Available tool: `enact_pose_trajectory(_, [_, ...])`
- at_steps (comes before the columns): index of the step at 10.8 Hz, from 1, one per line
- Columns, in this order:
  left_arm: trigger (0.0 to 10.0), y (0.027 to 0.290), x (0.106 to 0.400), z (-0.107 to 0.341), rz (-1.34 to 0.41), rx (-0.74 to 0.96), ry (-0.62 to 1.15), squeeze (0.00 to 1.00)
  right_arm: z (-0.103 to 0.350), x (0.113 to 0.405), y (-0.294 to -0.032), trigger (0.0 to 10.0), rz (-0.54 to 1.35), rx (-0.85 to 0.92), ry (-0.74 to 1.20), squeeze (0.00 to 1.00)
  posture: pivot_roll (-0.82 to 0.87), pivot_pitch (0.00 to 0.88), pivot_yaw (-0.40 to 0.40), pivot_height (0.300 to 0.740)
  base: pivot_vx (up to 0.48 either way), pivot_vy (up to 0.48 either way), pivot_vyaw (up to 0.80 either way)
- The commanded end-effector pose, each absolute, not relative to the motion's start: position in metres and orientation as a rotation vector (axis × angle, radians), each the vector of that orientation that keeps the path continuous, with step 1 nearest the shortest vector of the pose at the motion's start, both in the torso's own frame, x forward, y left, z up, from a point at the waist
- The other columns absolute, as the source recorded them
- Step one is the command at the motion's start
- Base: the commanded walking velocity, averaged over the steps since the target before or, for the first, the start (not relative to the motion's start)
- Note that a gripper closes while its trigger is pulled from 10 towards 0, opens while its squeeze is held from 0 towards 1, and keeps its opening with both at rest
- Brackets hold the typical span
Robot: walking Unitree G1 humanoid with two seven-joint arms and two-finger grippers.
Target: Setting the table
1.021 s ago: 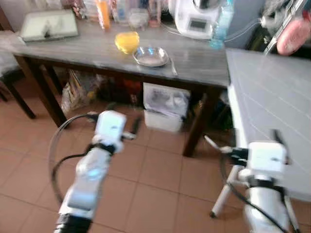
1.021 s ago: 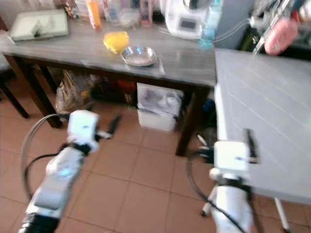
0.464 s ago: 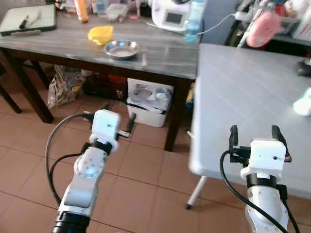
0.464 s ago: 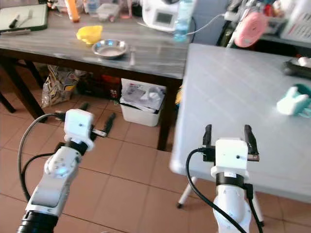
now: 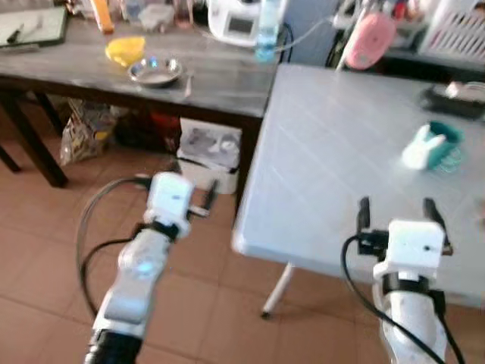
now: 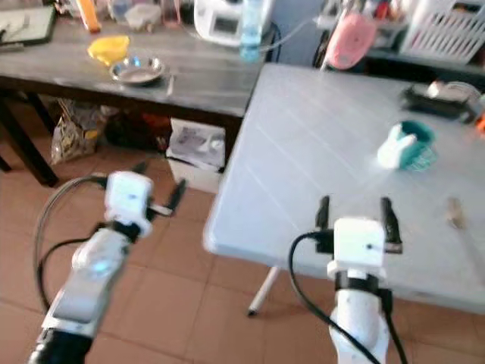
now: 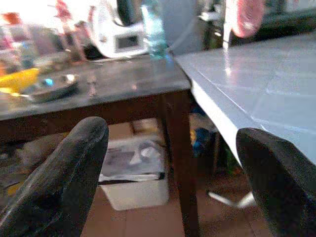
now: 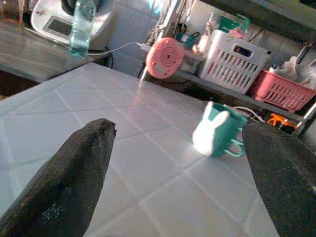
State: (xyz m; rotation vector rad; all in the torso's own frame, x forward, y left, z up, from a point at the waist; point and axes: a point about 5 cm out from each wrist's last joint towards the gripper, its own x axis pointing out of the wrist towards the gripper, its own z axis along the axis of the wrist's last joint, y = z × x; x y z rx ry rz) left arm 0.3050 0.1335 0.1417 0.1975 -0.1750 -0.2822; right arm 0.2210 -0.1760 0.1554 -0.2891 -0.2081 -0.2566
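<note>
While the right end effector [image 6: 356,211] gapes, the teal cup [image 6: 407,145] sits well beyond.

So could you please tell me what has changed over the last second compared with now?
The view has swung to the robot's right: the white table with the teal cup has come into view, and the dark table has slid aside. That is the camera turning, not the things moving. Both pincers, left and right, stay open and hold nothing.

Stood on a terracotta tiled floor [image 5: 45,250], with a dark wooden bench [image 5: 220,76] along the back, touching or just beside a pale grey tiled bench [image 5: 341,159] on white legs [image 5: 274,292], and a tiled wall [image 8: 136,15] behind.
</note>
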Motion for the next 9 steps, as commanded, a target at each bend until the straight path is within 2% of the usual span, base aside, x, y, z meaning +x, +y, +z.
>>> enact_pose_trajectory(1, [10.0,0.1239,0.3038,0.1422,-0.319,0.197,-0.181,0.00,0.1545,0.2183,-0.1824,10.0,-0.278,-0.306,-0.200,0.00,0.11,0.108,-0.011,0.740,0.000,-0.405,-0.68])
enact_pose_trajectory(3, [10.0,0.1229,0.3041,0.1428,-0.329,0.199,-0.182,0.00,0.1545,0.2186,-0.1801,10.0,-0.278,-0.303,-0.200,0.00,0.11,0.118,-0.004,0.740,0.000,-0.411,-0.67])
enact_pose_trajectory(9, [10.0,0.1188,0.3052,0.1420,-0.348,0.202,-0.178,0.00,0.1529,0.2191,-0.1797,10.0,-0.277,-0.296,-0.194,0.00,0.10,0.118,0.003,0.740,0.000,-0.409,0.00])
